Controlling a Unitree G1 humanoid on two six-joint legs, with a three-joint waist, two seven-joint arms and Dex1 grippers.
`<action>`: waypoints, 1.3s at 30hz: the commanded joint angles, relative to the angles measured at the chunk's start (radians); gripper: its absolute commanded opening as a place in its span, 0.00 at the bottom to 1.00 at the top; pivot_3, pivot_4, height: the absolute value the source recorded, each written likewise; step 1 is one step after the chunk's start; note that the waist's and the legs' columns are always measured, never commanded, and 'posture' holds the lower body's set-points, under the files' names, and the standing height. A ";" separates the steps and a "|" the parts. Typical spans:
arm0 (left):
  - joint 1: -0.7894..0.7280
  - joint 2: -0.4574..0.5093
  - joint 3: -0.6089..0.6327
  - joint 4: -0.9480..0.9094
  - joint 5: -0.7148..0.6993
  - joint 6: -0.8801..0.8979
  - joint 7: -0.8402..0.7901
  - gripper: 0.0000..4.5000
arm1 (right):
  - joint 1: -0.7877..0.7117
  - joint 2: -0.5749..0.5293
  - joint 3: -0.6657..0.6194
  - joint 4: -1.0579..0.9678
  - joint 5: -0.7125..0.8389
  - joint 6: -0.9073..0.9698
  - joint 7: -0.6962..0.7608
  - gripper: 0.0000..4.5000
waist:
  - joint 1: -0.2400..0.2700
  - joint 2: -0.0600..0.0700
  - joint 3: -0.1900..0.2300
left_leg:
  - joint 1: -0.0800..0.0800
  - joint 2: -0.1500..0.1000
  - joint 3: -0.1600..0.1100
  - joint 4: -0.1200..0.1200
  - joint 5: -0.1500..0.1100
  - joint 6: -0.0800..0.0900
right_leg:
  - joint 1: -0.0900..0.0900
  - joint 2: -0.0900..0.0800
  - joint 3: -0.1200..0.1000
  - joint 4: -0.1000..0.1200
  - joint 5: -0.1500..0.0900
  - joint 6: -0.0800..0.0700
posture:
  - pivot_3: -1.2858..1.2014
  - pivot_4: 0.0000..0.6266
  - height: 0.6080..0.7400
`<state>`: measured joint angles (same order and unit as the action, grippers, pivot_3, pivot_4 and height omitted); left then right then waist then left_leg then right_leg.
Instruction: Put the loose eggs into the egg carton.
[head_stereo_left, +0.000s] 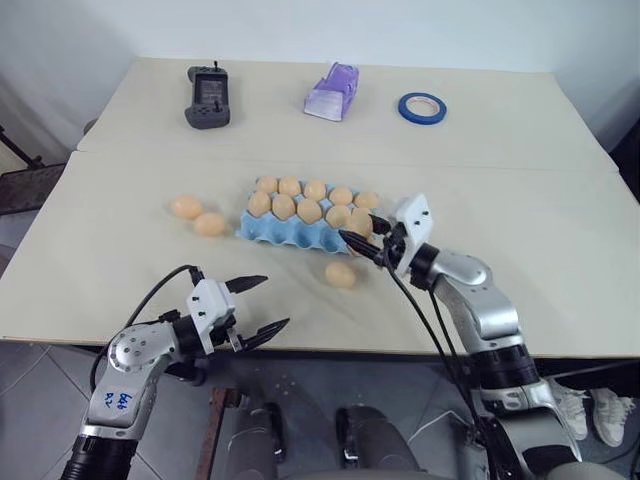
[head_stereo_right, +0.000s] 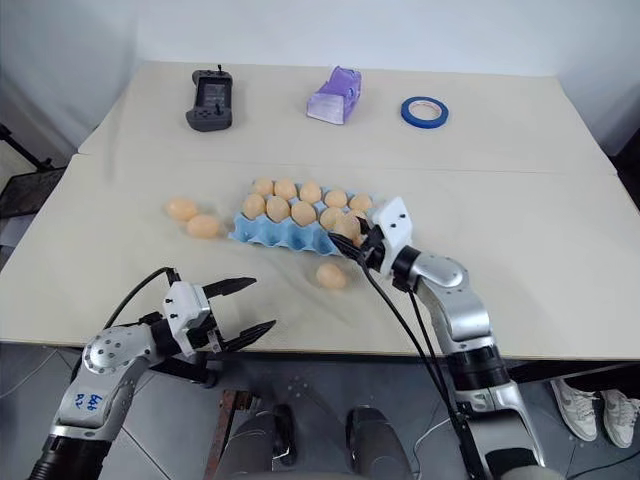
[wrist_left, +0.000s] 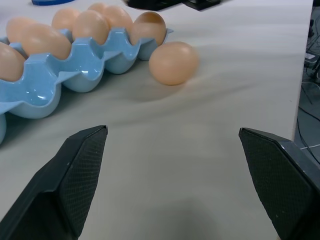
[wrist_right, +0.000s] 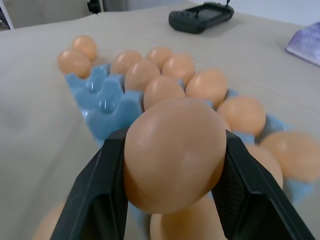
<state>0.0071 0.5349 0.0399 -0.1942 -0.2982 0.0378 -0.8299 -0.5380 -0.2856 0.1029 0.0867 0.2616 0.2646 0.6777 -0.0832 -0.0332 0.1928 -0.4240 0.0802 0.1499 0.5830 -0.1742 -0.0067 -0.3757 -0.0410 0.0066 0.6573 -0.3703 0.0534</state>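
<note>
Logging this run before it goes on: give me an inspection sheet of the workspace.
Surface: beige table, two tops joined.
Job's things: blue carton holds about eleven eggs; three loose eggs, two left of it, one in front.
Clutter: black controller, purple box, blue tape roll at the far edge.
Grippers: left gripper open, empty; right gripper shut on an egg by the carton.
Cables: black ones along both arms.
Surroundings: a person's shoes at right.
</note>
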 joint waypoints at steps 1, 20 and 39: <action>0.015 0.014 0.029 -0.058 -0.011 0.006 0.017 1.00 | -0.033 0.042 0.029 0.000 -0.017 0.005 -0.017 0.41 | 0.000 0.000 0.000 | 0.000 0.000 0.000 0.000 0.000 0.000 | 0.000 0.000 0.000 0.000 0.000 0.000 | 0.52 0.24 1.00; -0.010 0.015 0.020 -0.043 -0.026 -0.001 0.000 1.00 | 0.224 -0.178 -0.140 -0.245 0.114 -0.031 0.190 0.99 | 0.010 0.000 0.000 | -0.001 -0.001 0.000 -0.006 0.000 0.000 | 0.000 -0.001 -0.001 -0.005 -0.001 -0.001 | 0.52 0.24 1.00; -0.095 0.015 0.015 0.054 -0.040 -0.045 -0.065 1.00 | 0.396 -0.230 -0.148 -0.218 0.127 -0.132 0.247 0.99 | -0.001 0.000 0.000 | 0.002 0.000 -0.001 -0.001 0.000 0.000 | 0.002 0.001 0.001 -0.003 0.000 0.000 | 0.52 0.24 1.00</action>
<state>-0.1025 0.5323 0.0195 -0.1246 -0.3116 0.0000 -0.8891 -0.1288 -0.5218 -0.0738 -0.0759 0.3821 0.0992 0.9275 -0.0842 -0.0333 0.1928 -0.4222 0.0805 0.1491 0.5818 -0.1739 -0.0066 -0.3741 -0.0396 0.0071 0.6550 -0.3704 0.0534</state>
